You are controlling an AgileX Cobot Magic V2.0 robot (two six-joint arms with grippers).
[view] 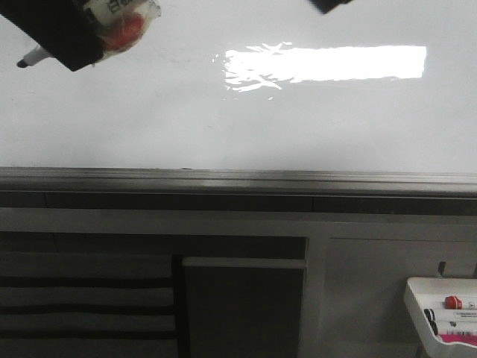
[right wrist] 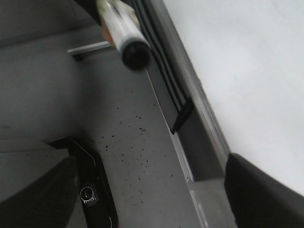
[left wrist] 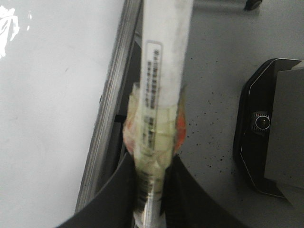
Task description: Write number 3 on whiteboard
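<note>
Left gripper [left wrist: 152, 190] is clamped on a tape-wrapped white marker [view: 33, 57] — black tip just off the glossy whiteboard [view: 149, 112], where no stroke is discernible. Right gripper [view: 332, 4] is barely visible; its state cannot be told. Grey rail [view: 238, 179] and marker tray [view: 440, 309] are noted below.

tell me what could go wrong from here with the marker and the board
1. The left hand holds the marker near the top left corner of the front view; a 3 started there may run out of view.
2. The marker is wrapped in tape inside the fingers; it might twist under writing pressure.
3. Glare on the board could hide thin strokes; no stroke is visible yet.
</note>
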